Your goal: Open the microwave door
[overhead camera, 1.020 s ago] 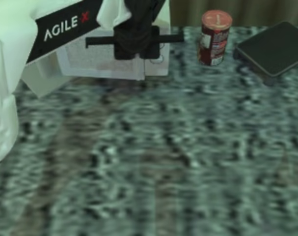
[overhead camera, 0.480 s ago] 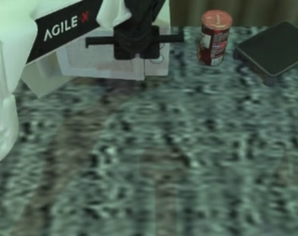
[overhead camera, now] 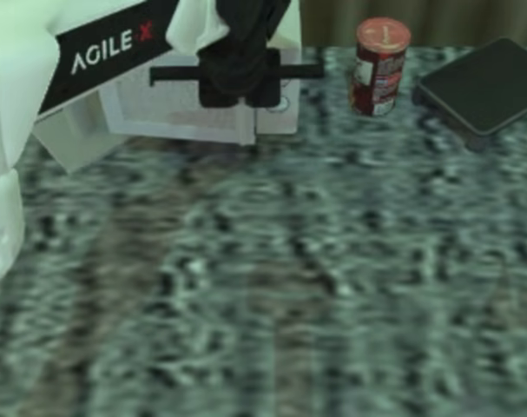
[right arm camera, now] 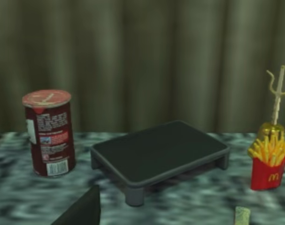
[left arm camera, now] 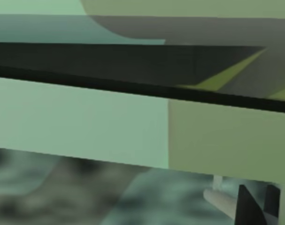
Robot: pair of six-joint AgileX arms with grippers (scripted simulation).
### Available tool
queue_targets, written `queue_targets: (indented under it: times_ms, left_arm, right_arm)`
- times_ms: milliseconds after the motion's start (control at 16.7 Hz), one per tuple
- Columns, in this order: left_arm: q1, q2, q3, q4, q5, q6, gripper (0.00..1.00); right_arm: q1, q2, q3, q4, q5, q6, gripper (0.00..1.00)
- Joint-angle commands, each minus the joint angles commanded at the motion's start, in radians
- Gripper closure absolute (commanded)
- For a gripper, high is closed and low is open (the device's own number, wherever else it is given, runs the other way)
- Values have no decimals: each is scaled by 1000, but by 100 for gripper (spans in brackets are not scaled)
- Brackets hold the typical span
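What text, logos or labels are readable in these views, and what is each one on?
"AGILE X": left arm, over the microwave.
Yellow "M" arches: red fries carton.
Red can label: print and barcode too small to read.
Dark slab: no markings.

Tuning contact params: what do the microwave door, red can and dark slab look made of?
Microwave door: pale matte shell, plastic or painted metal, with a grey speckled mesh window.
Red can: probably metal or card, wrapped in a printed label, lid paler.
Dark slab: smooth matte dark plastic by the look, rounded corners, short feet.
All rendered, so these are guesses.
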Motion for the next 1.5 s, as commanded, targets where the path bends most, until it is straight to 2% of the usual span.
queue_targets:
  times_ms: [300,1500]
  left_arm:
    - [10,-66,-100,54,26,66,100]
    - [10,-67,-101,55,27,67,100]
  right_arm:
    - [0,0,0,0,0,0,0]
    - [0,0,0,0,0,0,0]
